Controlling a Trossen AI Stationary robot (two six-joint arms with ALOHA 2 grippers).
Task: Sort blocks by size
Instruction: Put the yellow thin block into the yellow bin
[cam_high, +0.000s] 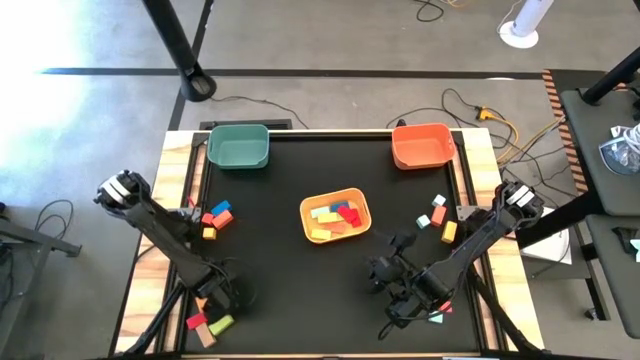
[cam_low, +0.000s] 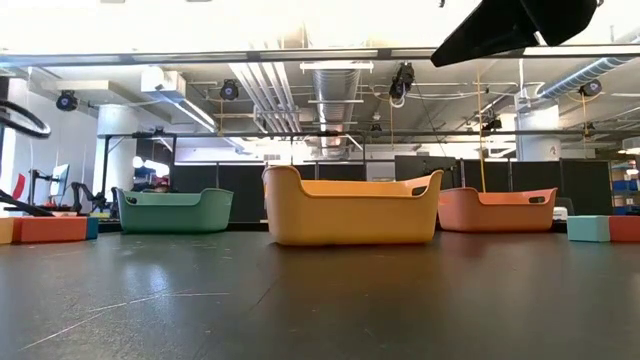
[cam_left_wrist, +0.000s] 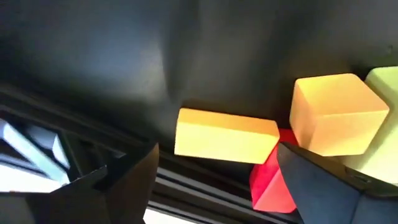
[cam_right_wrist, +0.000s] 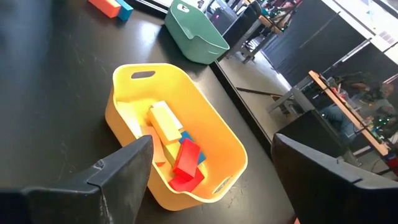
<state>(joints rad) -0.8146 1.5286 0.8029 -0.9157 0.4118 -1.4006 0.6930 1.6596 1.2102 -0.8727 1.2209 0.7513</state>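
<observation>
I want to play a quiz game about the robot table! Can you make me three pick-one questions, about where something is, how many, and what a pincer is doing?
1. Where is the yellow bin?
A. mid-table
B. far left corner
C. on the floor

2. How many bins are there?
A. one
B. three
C. five

3. The right pincer is:
A. holding a bin
B. squeezing a block
C. open and empty

Answers:
1 A, it sits between the green bin and orange bin.
2 B, green, yellow, orange.
3 C, a wide gap shows between its fingers, nothing in it.

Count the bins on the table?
3. Green bin at the far left corner, orange bin at the far right corner, yellow bin mid-table with blocks inside.
</observation>
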